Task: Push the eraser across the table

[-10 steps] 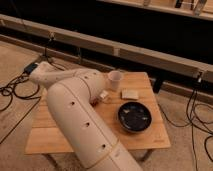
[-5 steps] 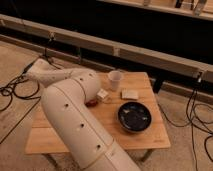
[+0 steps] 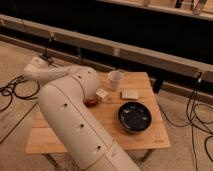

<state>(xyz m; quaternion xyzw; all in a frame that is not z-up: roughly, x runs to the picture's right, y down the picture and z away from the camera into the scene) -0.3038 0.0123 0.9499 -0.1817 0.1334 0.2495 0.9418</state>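
Note:
The table (image 3: 150,140) has a light wooden plank top. No black eraser shows; it may be hidden behind my arm. My white arm (image 3: 70,115) rises from the bottom, bends at the left and comes back over the table's left half. My gripper is at its end, low over the table's left middle, mostly hidden by the arm. A small dark reddish shape (image 3: 91,102) shows there at the arm's edge, next to the small white box (image 3: 102,94). I cannot tell whether it is part of the gripper or an object.
A white cup (image 3: 115,79) stands at the table's back middle. A pale beige block (image 3: 130,94) lies to its right. A dark bowl (image 3: 134,116) sits at the right front. Cables (image 3: 12,92) lie on the floor on both sides.
My arm has shifted a little to the left and uncovered the dark reddish shape beside the white box. The cup, block, box and bowl have not moved.

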